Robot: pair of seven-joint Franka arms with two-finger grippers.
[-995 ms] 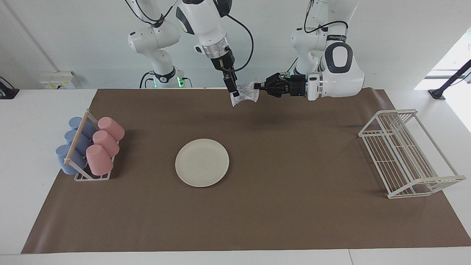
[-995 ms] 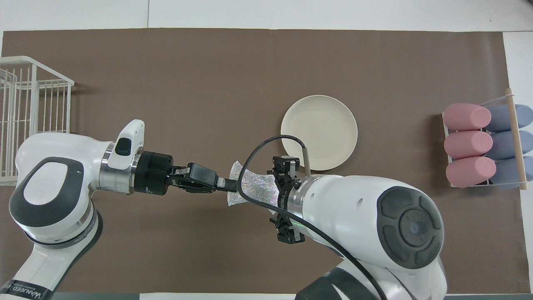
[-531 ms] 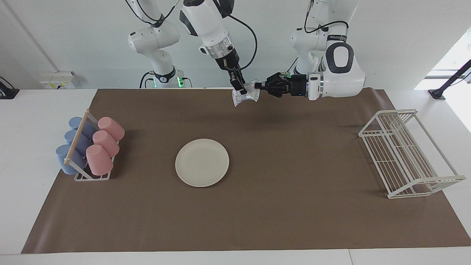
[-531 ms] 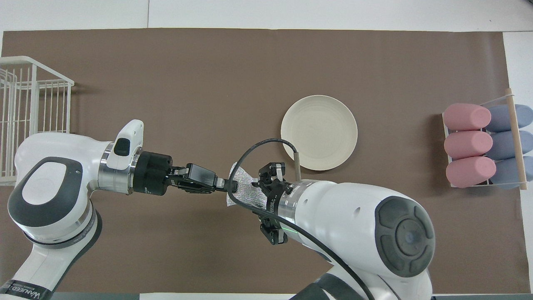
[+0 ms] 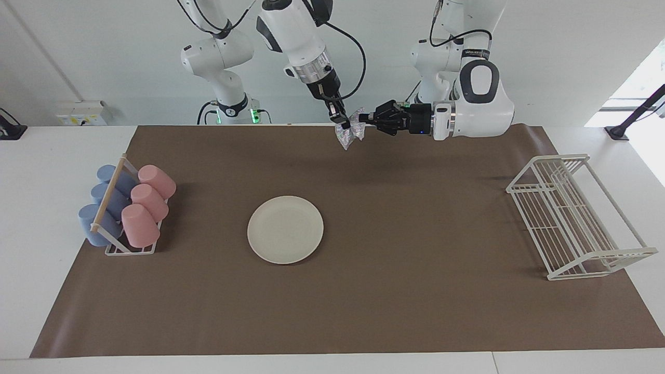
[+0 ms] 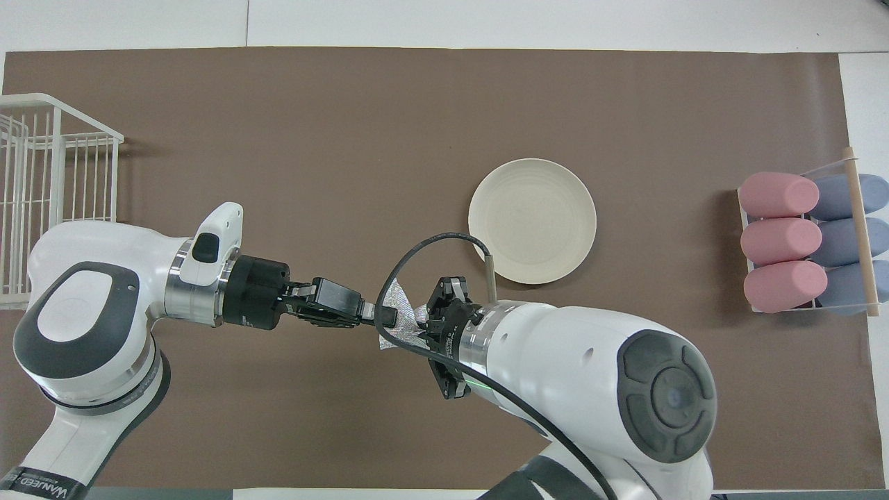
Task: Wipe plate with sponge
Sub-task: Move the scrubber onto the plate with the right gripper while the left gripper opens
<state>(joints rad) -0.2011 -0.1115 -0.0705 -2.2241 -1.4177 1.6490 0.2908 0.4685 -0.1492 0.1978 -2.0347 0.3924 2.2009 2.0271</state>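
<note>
Both pincers are gripping the sponge in the air over the brown mat at the robots' edge of the counter. The left pincer is clamping one end, fingers closed; the right pincer is pinching the other end from above, fingers closed. The plate is lying bare on the mat, well apart from the sponge.

wire rack partly cut off
</note>
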